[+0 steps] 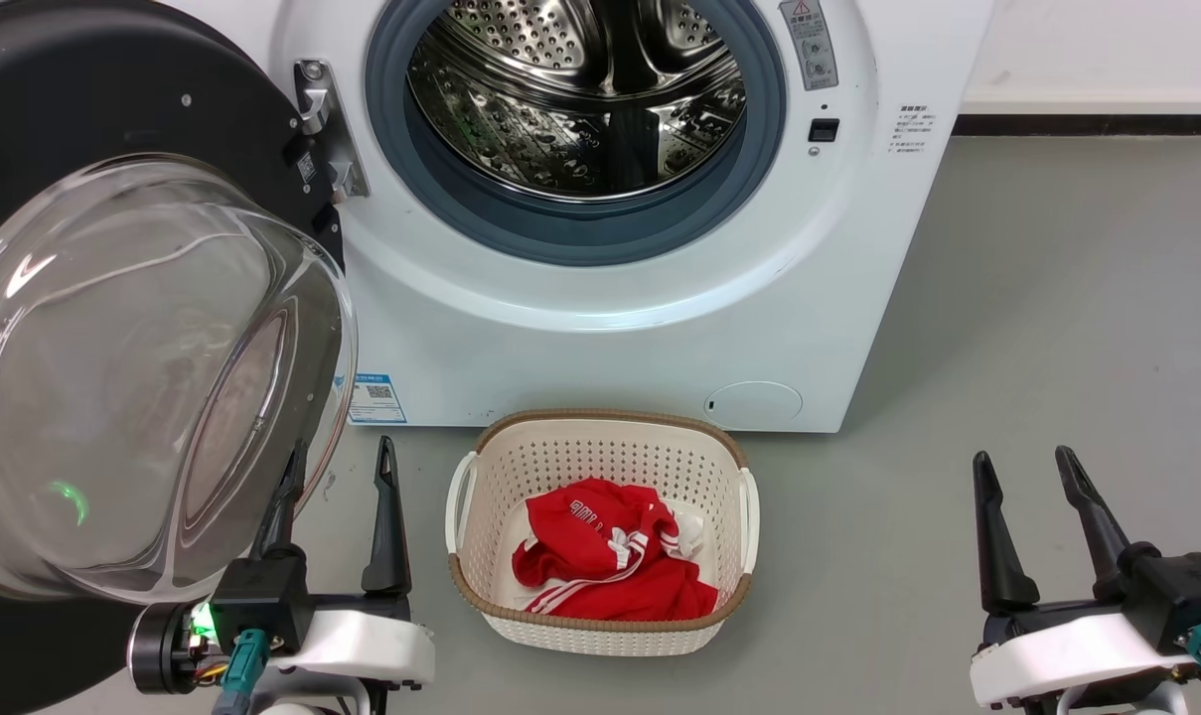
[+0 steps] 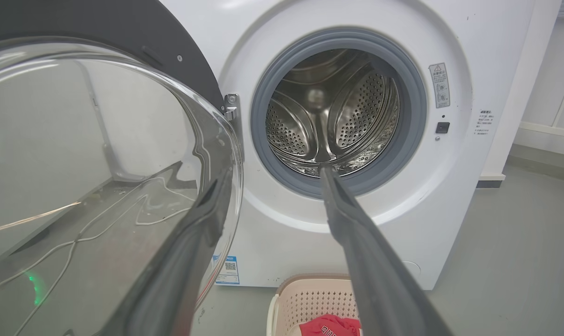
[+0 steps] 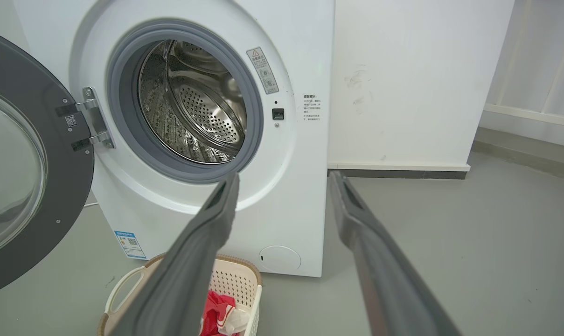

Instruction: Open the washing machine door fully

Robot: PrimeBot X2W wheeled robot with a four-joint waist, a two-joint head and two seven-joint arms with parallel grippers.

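The white washing machine (image 1: 610, 328) faces me with its steel drum (image 1: 580, 89) and grey gasket exposed. Its door (image 1: 133, 377), black-rimmed with a bulging clear glass bowl, hangs swung wide to the left on its hinge (image 1: 322, 129). My left gripper (image 1: 342, 457) stands open at the lower left, its left finger just in front of the bowl's right edge; whether it touches is unclear. In the left wrist view the door (image 2: 100, 154) sits left of the open fingers (image 2: 207, 219). My right gripper (image 1: 1027, 472) is open at the lower right, holding nothing. The right wrist view shows the door (image 3: 25, 163) and machine (image 3: 282, 186).
A cream perforated laundry basket (image 1: 600, 447) holding red clothes (image 1: 610, 556) stands on the grey floor in front of the machine, between my grippers. A white wall with a dark skirting strip (image 1: 1097, 124) runs to the right. Open floor lies to the right.
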